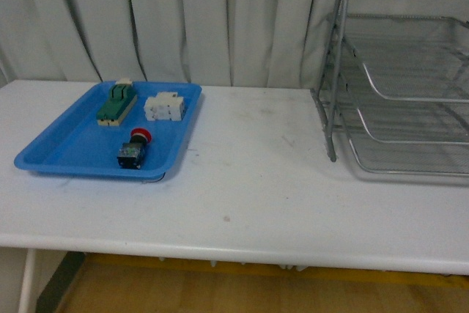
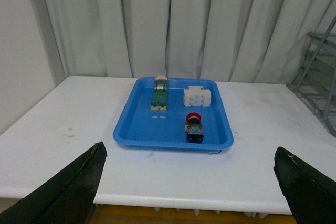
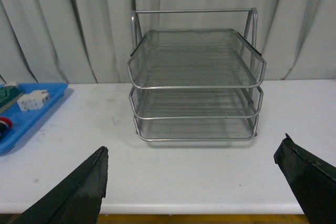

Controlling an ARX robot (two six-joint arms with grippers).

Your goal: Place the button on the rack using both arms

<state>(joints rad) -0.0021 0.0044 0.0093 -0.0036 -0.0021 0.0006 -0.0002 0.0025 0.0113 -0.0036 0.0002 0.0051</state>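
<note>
front cam sits high over the near edge of the white table (image 1: 256, 181), facing the curtain (image 1: 220, 20). it gets the whole blue tray (image 1: 66, 148), but the rack (image 1: 410, 49), well right of the tray, runs out of frame. left wrist cam is low and looks square at the tray from a bit back. right wrist cam is low too, square on the rack. all three share the tray, though right wrist only gets a corner.
</note>
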